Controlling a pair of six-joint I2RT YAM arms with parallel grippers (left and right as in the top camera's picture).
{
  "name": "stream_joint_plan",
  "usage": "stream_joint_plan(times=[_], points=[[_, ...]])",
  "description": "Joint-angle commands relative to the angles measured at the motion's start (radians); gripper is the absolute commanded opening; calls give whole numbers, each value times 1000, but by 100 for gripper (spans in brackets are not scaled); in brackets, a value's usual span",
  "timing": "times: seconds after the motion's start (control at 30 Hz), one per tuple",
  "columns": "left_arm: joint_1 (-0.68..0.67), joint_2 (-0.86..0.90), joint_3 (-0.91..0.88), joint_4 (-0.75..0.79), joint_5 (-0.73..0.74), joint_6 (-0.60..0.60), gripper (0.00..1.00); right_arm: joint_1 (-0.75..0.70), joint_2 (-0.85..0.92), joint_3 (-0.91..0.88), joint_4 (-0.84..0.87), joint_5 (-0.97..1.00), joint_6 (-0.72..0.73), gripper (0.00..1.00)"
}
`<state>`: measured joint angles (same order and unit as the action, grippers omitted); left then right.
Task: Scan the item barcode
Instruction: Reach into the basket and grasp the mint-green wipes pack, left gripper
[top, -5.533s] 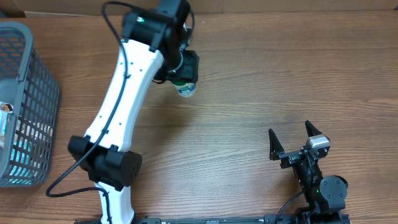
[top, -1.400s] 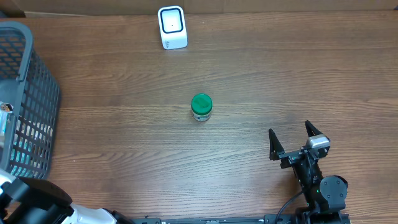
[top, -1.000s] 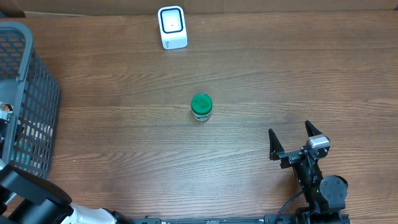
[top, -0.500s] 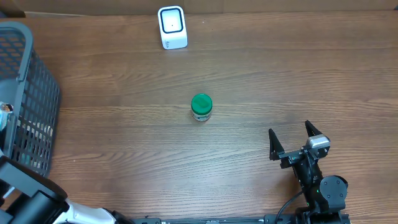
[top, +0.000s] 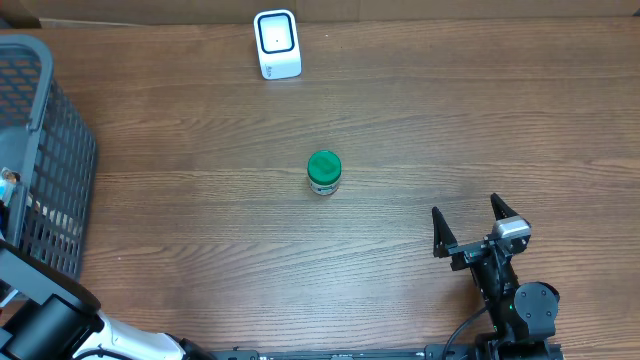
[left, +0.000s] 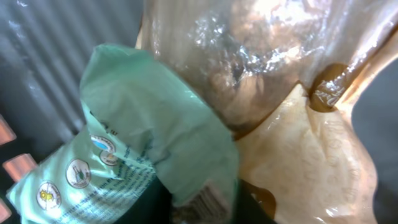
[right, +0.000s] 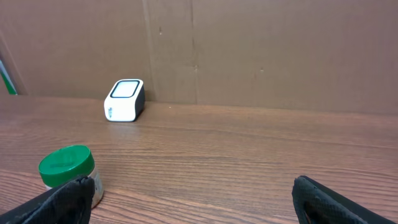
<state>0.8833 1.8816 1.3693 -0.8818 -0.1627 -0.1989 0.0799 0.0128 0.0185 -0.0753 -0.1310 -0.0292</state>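
**Right gripper** (top: 466, 208): jaws wide apart, empty, touching nothing.

**Left gripper:** at the basket (top: 50, 70), hidden in the overhead view. Its wrist view is filled at close range, so I cannot tell whether the jaws are apart or clamped.

**Directly before the left gripper:**
- one green packet (left: 143, 143), with a barcode at its lower edge
- one clear bag (left: 261, 56), which the packet lies against

**Ahead and left of the right gripper:**
- one green-lidded jar (top: 324, 172), upright
- one scanner (top: 277, 43), farther beyond
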Motion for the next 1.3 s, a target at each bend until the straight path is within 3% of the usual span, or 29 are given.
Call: stream_joint_plan(times=[0.0,0.6,0.83,1.27], points=[[8,72,-20,-13,-8,5,5,-2,-10,-11,5,-5,3,100],[-21,50,324,-316,30,1,4,-2,-10,-11,5,-5,3,100],[-27,3,340,-327,73,1,4,-2,-10,-11,5,-5,3,100],[-32,-246,517,-286,323,-37,4,-2,-10,-11,5,-4,3,100]])
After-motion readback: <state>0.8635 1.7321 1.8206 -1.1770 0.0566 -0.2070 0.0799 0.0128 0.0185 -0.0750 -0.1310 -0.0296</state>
